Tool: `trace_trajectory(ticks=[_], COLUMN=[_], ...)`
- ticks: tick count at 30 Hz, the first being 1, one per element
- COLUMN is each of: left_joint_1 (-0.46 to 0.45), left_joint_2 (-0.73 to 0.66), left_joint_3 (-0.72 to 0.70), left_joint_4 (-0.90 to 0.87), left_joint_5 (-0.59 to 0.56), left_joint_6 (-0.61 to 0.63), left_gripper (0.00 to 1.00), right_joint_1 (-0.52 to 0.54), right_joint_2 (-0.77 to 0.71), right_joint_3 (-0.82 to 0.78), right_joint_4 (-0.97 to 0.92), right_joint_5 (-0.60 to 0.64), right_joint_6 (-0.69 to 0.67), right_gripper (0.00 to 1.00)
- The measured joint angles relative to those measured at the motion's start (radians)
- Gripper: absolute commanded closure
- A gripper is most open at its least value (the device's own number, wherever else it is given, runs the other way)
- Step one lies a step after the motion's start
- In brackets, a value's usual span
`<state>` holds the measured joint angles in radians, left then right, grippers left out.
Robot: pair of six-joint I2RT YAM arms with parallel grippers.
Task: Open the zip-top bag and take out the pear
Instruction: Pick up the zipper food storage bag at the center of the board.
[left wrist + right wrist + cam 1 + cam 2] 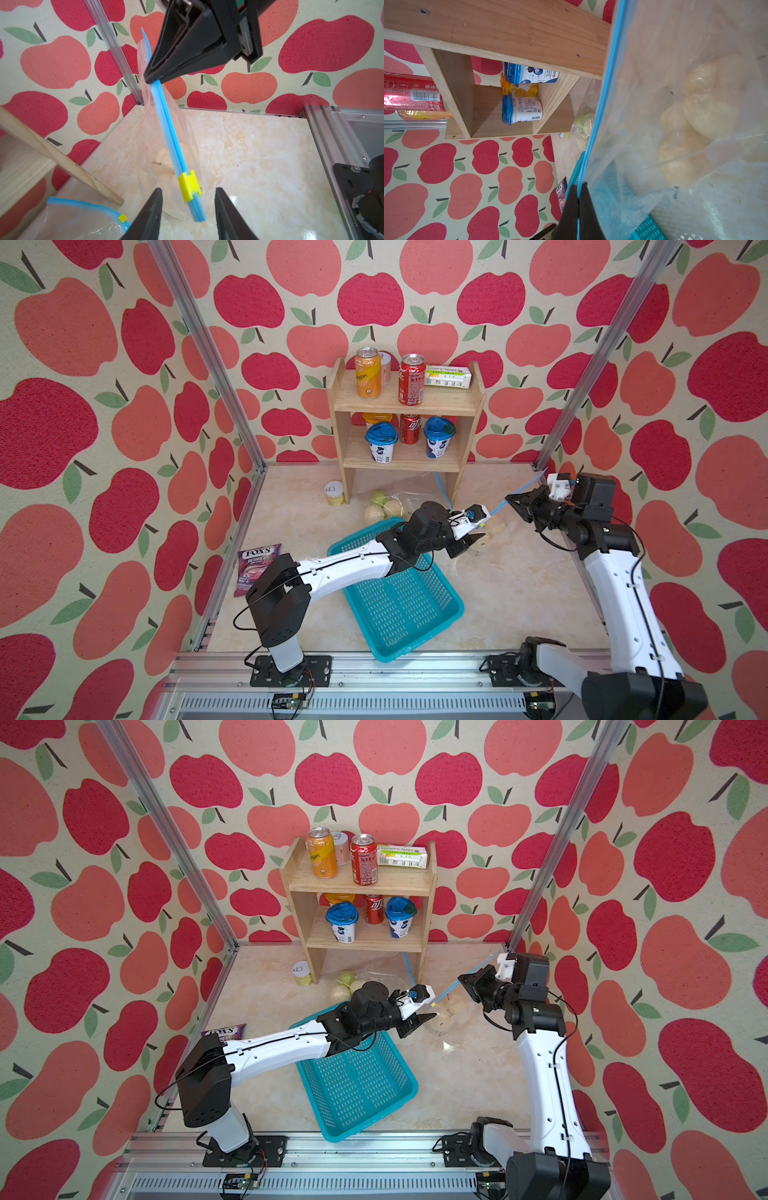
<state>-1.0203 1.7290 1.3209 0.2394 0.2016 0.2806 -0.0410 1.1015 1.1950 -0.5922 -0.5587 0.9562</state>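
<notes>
Your right pincer (509,499), in a top view, is clamped on the zip-top bag's (494,533) blue strip (496,510). Left wrist view: your left pincer (189,207) stands apart astride the yellow slider (190,188), the strip running lengthwise away toward the right one. Right wrist view: the pear (708,116) lies low inside the bag.

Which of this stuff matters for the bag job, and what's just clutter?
Job: zip-top bag, its yellow slider, pears inside, right gripper pinching the zip strip, left gripper open astride the slider.
Lying about: teal basket, wooden shelf with cans and cups, candy pouch, second bag of fruit, small jar.
</notes>
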Motion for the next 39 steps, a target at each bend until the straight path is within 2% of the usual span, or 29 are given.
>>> trace_trajectory(ticks=[4,10,11,12,13,14,15,17,19,22,25,30,34,39], left_joint_1=[0.000,0.000,0.000,0.000,0.002,0.004,0.006,0.018,0.039,0.089,0.141,0.206,0.245,0.270], left_joint_2=[0.010,0.010,0.010,0.010,0.010,0.010,0.010,0.012,0.016,0.028,0.055,0.106,0.125,0.143], left_joint_3=[0.003,0.003,0.003,0.003,0.003,0.004,0.006,0.021,0.044,0.097,0.171,0.294,0.346,0.400], left_joint_4=[-0.002,0.002,0.005,0.005,0.006,0.008,0.007,0.007,0.003,-0.012,-0.046,-0.141,-0.225,-0.360], left_joint_5=[-0.011,-0.012,-0.011,-0.011,-0.010,-0.010,-0.007,0.005,0.021,0.061,0.118,0.267,0.404,0.546], left_joint_6=[0.003,0.007,0.008,0.008,0.008,0.008,0.011,-0.005,-0.024,-0.056,-0.081,-0.107,-0.091,0.004], left_gripper=[0.70,0.81,0.85,0.89,0.94,1.00,1.00,1.00,1.00,1.00,1.00,1.00,1.00,1.00], right_joint_1=[0.000,0.000,0.000,0.000,0.000,0.000,0.000,0.000,0.000,0.000,0.000,0.022,0.119,0.264], right_joint_2=[0.000,0.000,0.000,0.000,-0.001,-0.001,-0.001,-0.001,-0.001,0.000,0.003,0.018,0.018,0.013], right_joint_3=[0.000,0.000,0.000,0.000,0.000,0.002,0.008,0.033,0.074,0.156,0.230,0.298,0.309,0.280], right_joint_4=[0.000,0.000,0.000,0.000,0.000,-0.002,-0.004,-0.018,-0.040,-0.094,-0.138,-0.177,-0.188,-0.183], right_joint_5=[0.000,0.000,0.000,0.000,0.000,-0.002,-0.005,-0.009,-0.009,-0.008,-0.011,-0.018,-0.018,-0.003], right_joint_6=[0.000,-0.001,-0.001,-0.005,-0.010,-0.018,-0.031,-0.080,-0.155,-0.287,-0.417,-0.627,-0.861,-1.191], right_gripper=[1.00,1.00,0.96,0.88,0.72,0.50,0.36,0.19,0.14,0.14,0.21,0.26,0.28,0.35])
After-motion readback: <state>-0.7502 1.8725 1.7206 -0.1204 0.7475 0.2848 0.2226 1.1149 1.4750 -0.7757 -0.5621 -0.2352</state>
